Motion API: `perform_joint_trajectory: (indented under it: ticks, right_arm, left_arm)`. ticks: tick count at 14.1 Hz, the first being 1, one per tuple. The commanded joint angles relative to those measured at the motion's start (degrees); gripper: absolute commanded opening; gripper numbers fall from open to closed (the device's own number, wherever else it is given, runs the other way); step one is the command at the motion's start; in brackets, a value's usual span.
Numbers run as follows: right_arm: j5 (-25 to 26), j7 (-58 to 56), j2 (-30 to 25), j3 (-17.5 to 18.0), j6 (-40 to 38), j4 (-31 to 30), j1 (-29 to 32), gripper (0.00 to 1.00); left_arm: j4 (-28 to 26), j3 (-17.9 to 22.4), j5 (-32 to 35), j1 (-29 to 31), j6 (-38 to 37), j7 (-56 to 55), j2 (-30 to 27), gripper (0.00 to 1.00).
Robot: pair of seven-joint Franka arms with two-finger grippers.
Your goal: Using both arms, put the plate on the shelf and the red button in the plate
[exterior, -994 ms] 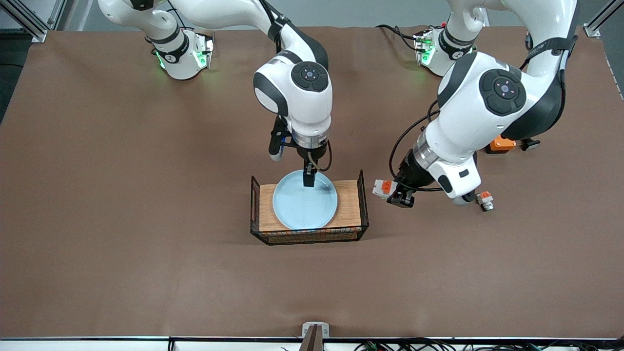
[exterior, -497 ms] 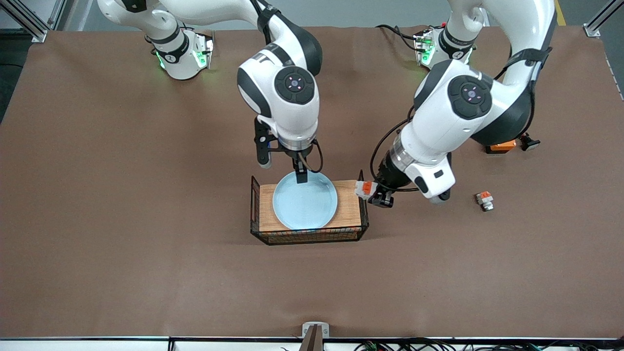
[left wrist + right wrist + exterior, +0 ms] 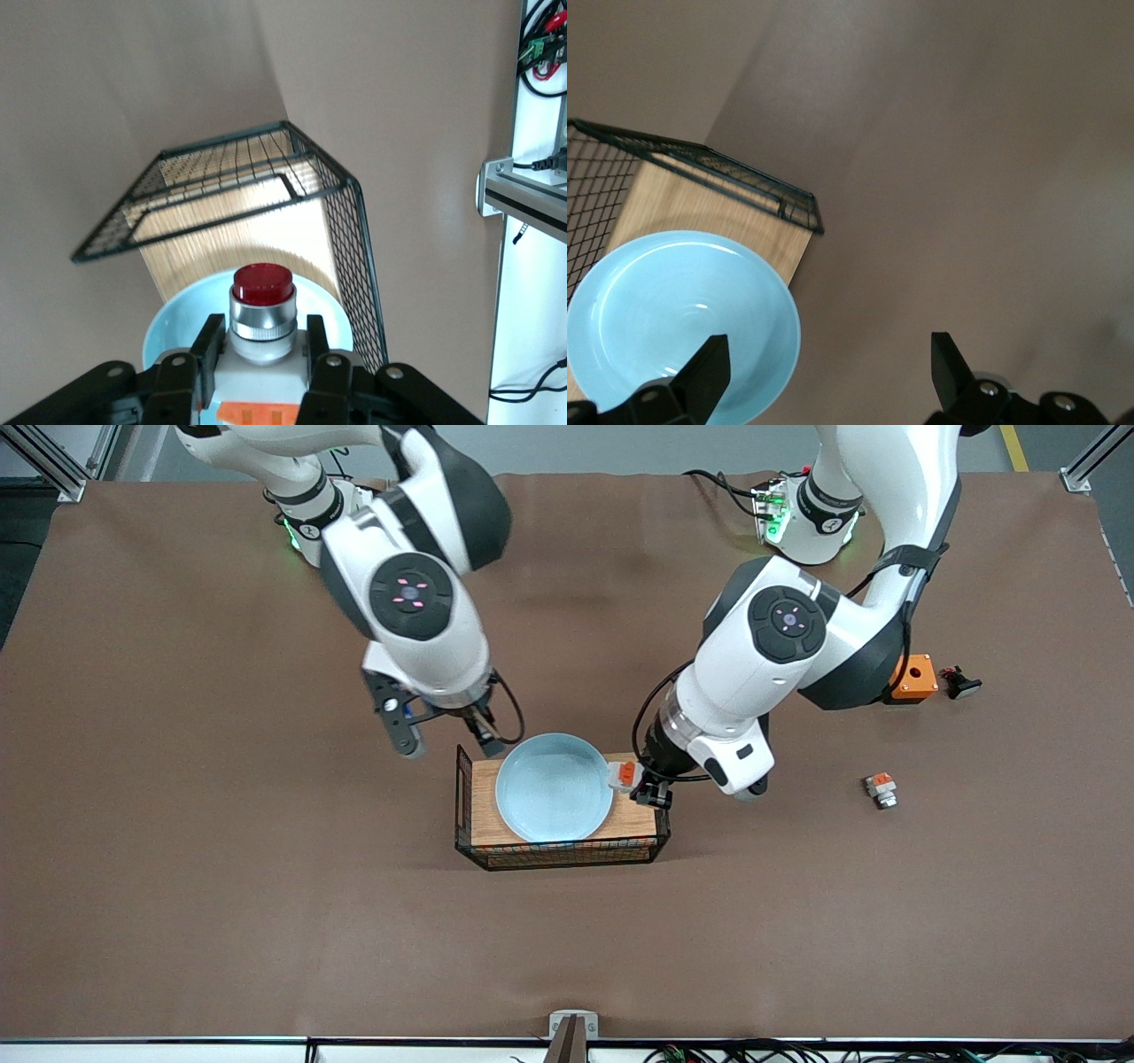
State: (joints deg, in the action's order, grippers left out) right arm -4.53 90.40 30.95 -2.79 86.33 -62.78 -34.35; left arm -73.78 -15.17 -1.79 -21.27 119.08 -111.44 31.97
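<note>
Over the plate (image 3: 554, 788), left gripper (image 3: 640, 784) clamps the red button (image 3: 623, 775).

a robot lab: two white arms bolted to a brown-covered table (image 3: 177, 824), aluminium framing (image 3: 1094, 460), loose cables (image 3: 709, 478).

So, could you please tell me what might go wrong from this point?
1. The left pincer holds the red button right at the plate's rim; released here, it could tip off the edge onto the wooden tray rather than land inside.
2. The tray's wire side stands close to the left pincer, so lowering might snag it.
3. The open right pincer is near the plate and could nudge it.
</note>
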Motion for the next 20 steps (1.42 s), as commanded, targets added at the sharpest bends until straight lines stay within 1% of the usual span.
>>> perform_joint_trajectory:
  ticks: [1, 4, 6, 8, 10, 13, 15, 18, 20]
  right_arm:
    - [-1.3, -16.1, -4.3, 0.3, -4.9, -0.7, 5.5, 1.00]
    - [-0.7, -34.3, -8.0, 0.1, -8.3, -1.1, 11.7, 1.00]
    - [-0.5, -44.5, -9.1, 0.1, -9.5, -1.3, 15.7, 1.00]
    - [-0.4, -52.1, -9.9, 0.0, -10.4, -1.6, 19.1, 1.00]
    - [1.9, -59.2, -10.5, 0.1, -11.5, -1.7, 21.6, 1.00]
    - [2.4, -69.0, -11.4, 0.1, -12.7, -1.8, 26.4, 1.00]
    - [2.5, -75.1, -11.8, 0.1, -13.4, -2.2, 29.7, 1.00]
    - [2.5, -79.8, -15.5, 0.1, -11.4, -7.9, 32.7, 1.00]
    - [3.0, -80.6, -17.4, 0.1, -10.0, -10.9, 32.9, 1.00]
  left_arm:
    - [4.9, 2.5, 1.1, -3.4, 0.7, -3.3, 3.4, 0.36]
    - [5.0, 7.0, 0.9, -9.2, 4.7, -7.0, 4.9, 0.36]
    - [5.1, 7.3, 0.9, -10.6, 7.2, -9.0, 6.3, 0.36]
    - [5.1, 7.4, 0.9, -11.8, 9.1, -10.5, 7.0, 0.36]
    - [5.1, 7.5, 0.8, -12.6, 10.8, -11.4, 7.9, 0.36]
    - [5.1, 7.5, 0.8, -12.9, 13.4, -11.5, 9.6, 0.36]
    - [5.1, 7.7, 0.9, -13.5, 13.8, -11.5, 10.4, 0.36]
    - [4.9, 7.7, 0.9, -13.7, 13.8, -11.4, 11.9, 0.36]
    - [4.7, 7.7, 1.0, -14.3, 13.9, -11.4, 12.4, 0.36]
